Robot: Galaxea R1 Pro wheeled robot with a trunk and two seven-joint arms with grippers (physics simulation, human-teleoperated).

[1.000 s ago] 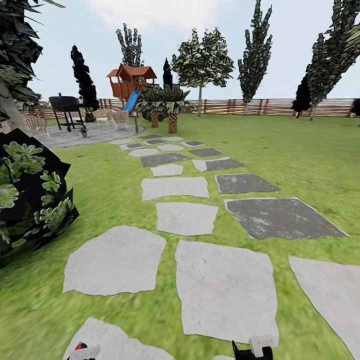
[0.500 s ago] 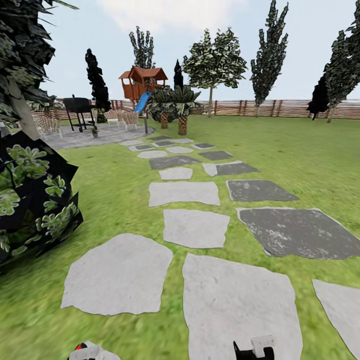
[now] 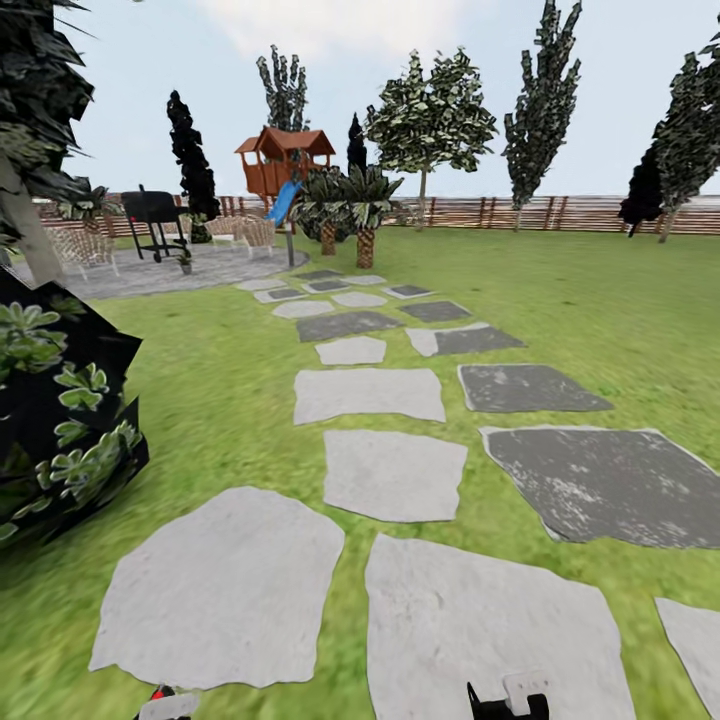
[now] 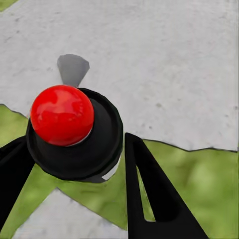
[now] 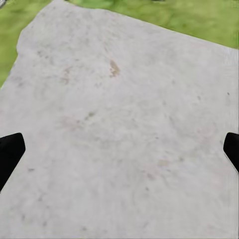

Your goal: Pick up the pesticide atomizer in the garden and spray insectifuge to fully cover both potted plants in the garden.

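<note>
- Left gripper (image 4: 74,164): fingers (image 4: 149,194) are clamping the pesticide atomizer (image 4: 74,132), black body pinched between them, red top (image 4: 62,114) pointing at the left wrist camera, a sliver of white showing at the bottle's edge.
- In the head view, the left gripper (image 3: 165,705) is just poking in at the bottom edge, with a bit of red and white at its tip.
- Beneath the held bottle: a pale grey paving slab (image 4: 164,64), with grass (image 4: 199,174) at its edge.
- Right gripper (image 5: 119,149): fingers (image 5: 10,152) are spread wide apart, one at each side of the right wrist view, gripping nothing.
- Right gripper is hanging over another pale slab (image 5: 124,124), with grass at the far corners.
- In the head view, the right gripper (image 3: 510,698) is sitting at the bottom edge, over a light slab (image 3: 480,630).
- Stepping-stone path (image 3: 370,395) of light and dark slabs is running ahead across the lawn (image 3: 600,300).
- Path is leading to a grey paved patio (image 3: 170,272) at far left.
- On the patio: a black grill (image 3: 152,215), wicker seats (image 3: 85,245), and one small potted plant (image 3: 185,262) near the grill's legs; too small to tell the leaf type.
- Dark leafy bush (image 3: 55,420) is sitting close at left of the path.
- Behind the patio: a wooden playhouse (image 3: 283,160) with a blue slide (image 3: 283,205), and palms (image 3: 350,205) beside it.
- Wooden fence (image 3: 520,213) and tall trees (image 3: 545,100) are lining the back of the lawn.
</note>
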